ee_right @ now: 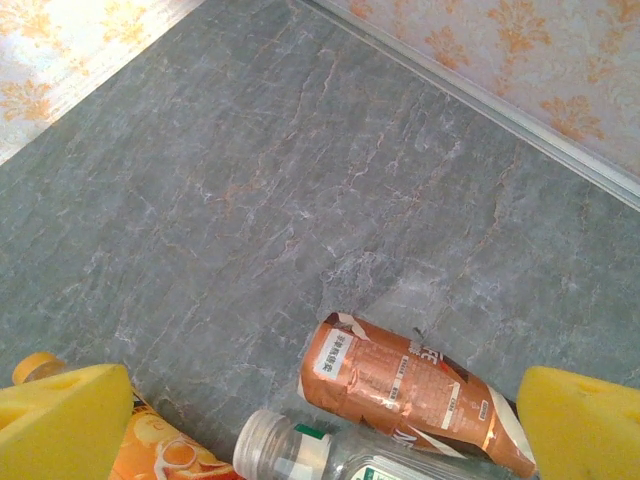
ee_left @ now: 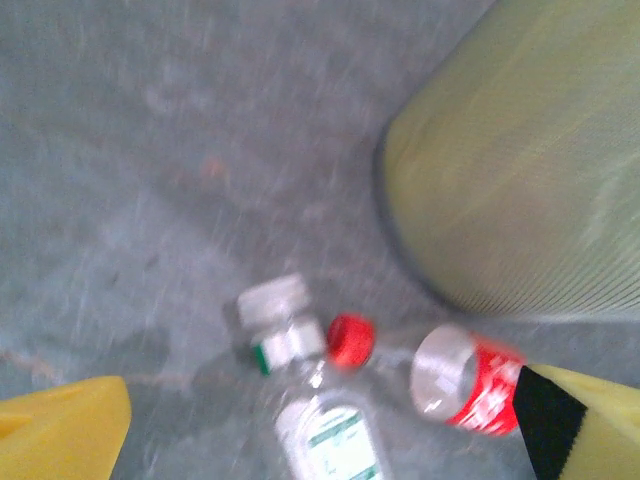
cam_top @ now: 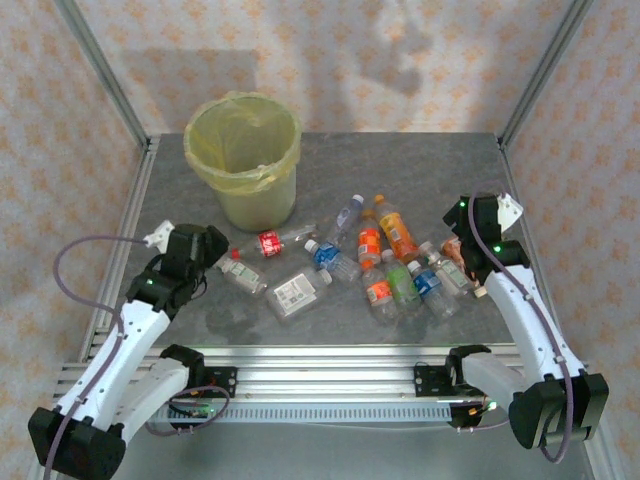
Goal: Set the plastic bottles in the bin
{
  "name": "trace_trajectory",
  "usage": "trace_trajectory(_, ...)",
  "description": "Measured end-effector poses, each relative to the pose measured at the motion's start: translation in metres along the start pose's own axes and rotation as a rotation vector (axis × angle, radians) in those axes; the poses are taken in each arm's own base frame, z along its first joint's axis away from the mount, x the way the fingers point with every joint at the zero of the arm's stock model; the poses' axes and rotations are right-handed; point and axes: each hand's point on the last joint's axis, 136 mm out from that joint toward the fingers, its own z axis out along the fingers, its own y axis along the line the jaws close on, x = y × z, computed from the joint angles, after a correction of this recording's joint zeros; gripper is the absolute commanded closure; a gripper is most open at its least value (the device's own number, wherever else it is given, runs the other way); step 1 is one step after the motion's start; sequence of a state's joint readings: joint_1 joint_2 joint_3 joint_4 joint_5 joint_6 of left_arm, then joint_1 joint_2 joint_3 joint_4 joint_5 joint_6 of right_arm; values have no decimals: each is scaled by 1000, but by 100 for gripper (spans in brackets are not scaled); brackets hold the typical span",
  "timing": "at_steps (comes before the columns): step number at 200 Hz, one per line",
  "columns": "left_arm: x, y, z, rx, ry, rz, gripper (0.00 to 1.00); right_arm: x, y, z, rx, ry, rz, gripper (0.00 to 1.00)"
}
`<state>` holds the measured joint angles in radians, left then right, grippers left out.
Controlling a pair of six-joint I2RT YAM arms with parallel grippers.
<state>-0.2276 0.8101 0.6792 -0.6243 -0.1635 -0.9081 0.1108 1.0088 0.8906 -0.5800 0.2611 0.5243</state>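
The pale yellow-green bin (cam_top: 256,205) with its yellow bag stands at the back left; its wall (ee_left: 520,170) is blurred in the left wrist view. Several plastic bottles lie on the grey table, from a white-capped one (cam_top: 240,272) to an orange one (cam_top: 397,228). My left gripper (cam_top: 205,245) is open over the white-capped bottle (ee_left: 300,370), beside a red-labelled bottle (ee_left: 470,385). My right gripper (cam_top: 462,250) is open at the pile's right end. Between its yellow fingers (ee_right: 65,420) lie a brown-labelled bottle (ee_right: 410,390) and a white-capped one (ee_right: 270,445).
A flat clear bottle with a white label (cam_top: 296,293) lies near the front edge. Metal frame posts and patterned walls close in the table on the left, the right (ee_right: 480,90) and the back. Bare grey table (cam_top: 420,170) lies right of the bin.
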Motion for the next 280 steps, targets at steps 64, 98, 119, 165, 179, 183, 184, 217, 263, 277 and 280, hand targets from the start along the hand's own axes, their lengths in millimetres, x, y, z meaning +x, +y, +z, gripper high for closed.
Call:
trace_trajectory(64,53,7,26,30,188,-44,0,6,4,5,-12,24,-5,1)
trace_trajectory(98,67,0,40,28,257,-46,0,7,5,6,-20,27,-3,1)
trace_trajectory(119,74,-1,48,18,289,-43,0,8,5,6,-19,28,-3,1)
trace_trajectory(165,92,3,63,-28,360,-32,0,9,5,7,-21,31,0,1)
trace_trajectory(179,96,5,67,-39,378,-29,0,10,5,7,-23,34,0,1)
trace_trajectory(183,98,5,68,-41,384,-28,0,10,5,8,-23,35,-1,1)
trace_trajectory(184,98,4,68,-41,385,-28,0,10,6,8,-24,35,0,1)
trace_trajectory(217,105,5,74,-52,408,-17,0,12,5,9,-22,41,-3,1)
trace_trajectory(263,108,8,76,-70,415,-12,1,12,6,9,-22,42,-2,1)
trace_trajectory(277,110,10,78,-82,421,-16,6,12,6,9,-22,42,0,1)
trace_trajectory(280,110,11,78,-85,422,-16,7,12,6,9,-22,42,0,1)
